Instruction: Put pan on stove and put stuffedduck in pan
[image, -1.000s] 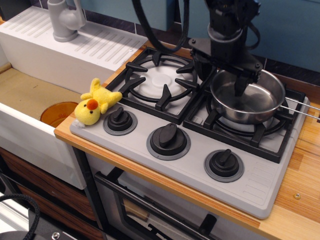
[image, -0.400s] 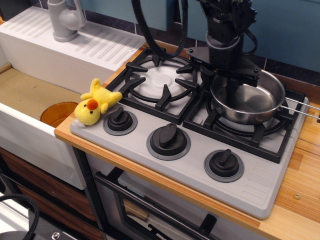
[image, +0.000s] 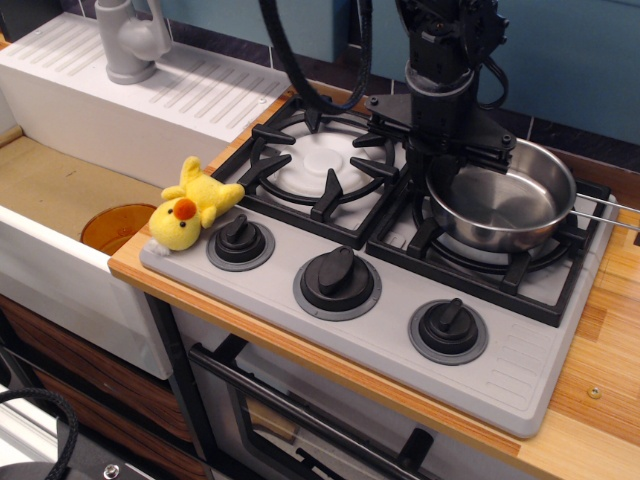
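The shiny steel pan (image: 500, 207) sits on the right burner grate of the light grey stove (image: 392, 335), with its wire handle (image: 603, 209) pointing right. It holds nothing. My gripper (image: 441, 170) is down at the pan's left rim, with its dark jaws on the rim. The yellow stuffedduck (image: 190, 206) lies on the stove's front left corner next to the left knob (image: 240, 240), well to the left of the gripper.
The left burner grate (image: 318, 160) is bare. Two more knobs (image: 338, 280) (image: 448, 328) line the stove's front. A sink (image: 60, 190) with an orange dish (image: 115, 226) lies left, with a faucet (image: 130, 40) and a white drainboard (image: 170, 85) behind it. A wooden counter (image: 600, 400) borders the stove.
The gripper has moved left and down and taken hold of the pan's left rim. The pan stays on the right burner, nudged slightly right. The duck has not moved.
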